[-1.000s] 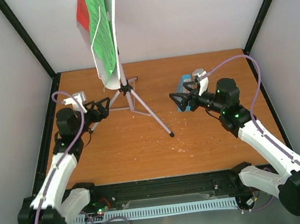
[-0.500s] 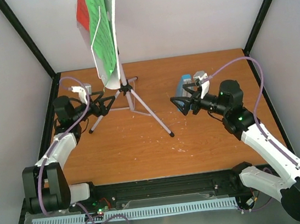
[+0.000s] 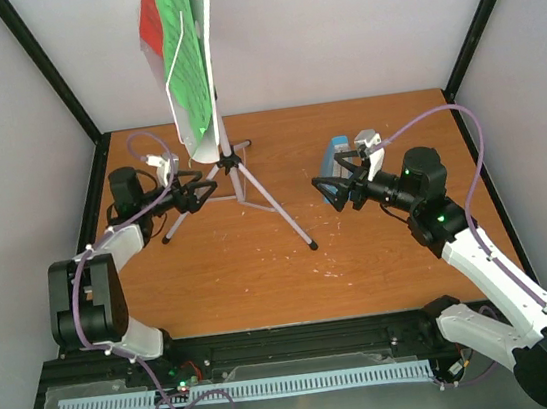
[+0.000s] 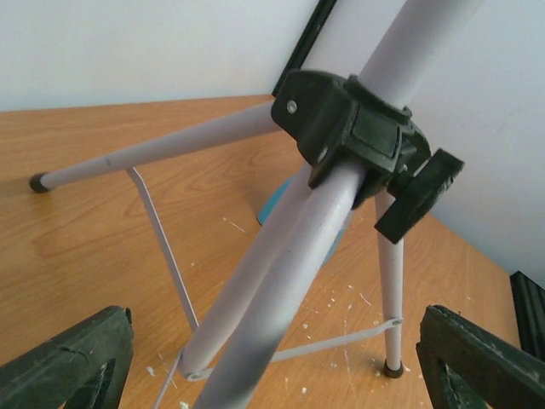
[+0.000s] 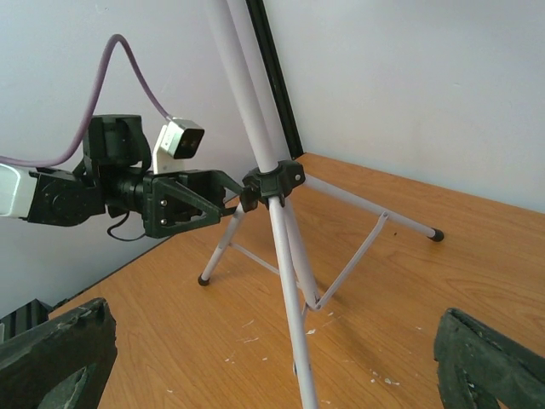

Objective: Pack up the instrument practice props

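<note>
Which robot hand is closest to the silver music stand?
The left gripper. Its open jaws sit right at the black hub of the silver tripod music stand; the right gripper hangs apart from it, beside the small blue pyramid metronome.

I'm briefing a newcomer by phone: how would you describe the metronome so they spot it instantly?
Start at the wooden table, right of the stand. Just beyond the right tool sits the metronome, small and the only blue thing on the wood.
</note>
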### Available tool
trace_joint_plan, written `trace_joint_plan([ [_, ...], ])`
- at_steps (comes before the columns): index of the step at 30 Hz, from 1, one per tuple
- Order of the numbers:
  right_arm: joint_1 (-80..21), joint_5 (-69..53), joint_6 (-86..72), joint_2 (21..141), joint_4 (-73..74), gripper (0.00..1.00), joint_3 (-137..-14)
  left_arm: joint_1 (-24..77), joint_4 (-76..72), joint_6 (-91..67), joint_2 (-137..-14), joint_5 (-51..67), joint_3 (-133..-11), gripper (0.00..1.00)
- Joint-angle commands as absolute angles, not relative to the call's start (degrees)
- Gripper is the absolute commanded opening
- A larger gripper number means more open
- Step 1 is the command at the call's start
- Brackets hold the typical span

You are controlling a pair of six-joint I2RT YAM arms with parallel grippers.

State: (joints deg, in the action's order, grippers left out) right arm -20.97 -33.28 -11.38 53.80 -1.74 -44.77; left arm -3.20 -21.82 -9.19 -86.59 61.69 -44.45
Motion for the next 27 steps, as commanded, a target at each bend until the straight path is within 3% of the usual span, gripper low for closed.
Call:
trace_joint_plan([
  [1,-20.83,-33.14,-10.78,53.48,-1.96,1.00,-44.26,-1.82,-20.71,-6.29,-86.69,65.35,-45.84,0.91],
  [16,-20.82,-31.72,-9.86,52.27,-0.35,1.00,-43.26,10.02,-13.69,-5.18,-81.69,57.21,-43.29,0.90],
  [21,-20.83,-32.31,-10.00,52.59,-0.14,1.00,-44.07,10.21,-10.66,-5.46,-87.48,57.75,-50.95,0.55],
  [27,-20.79,-30.78,-9.50,51.48,1.27,1.00,-43.80,10.98,-9.64,-3.69,-89.19,57.87,-53.57,0.35],
])
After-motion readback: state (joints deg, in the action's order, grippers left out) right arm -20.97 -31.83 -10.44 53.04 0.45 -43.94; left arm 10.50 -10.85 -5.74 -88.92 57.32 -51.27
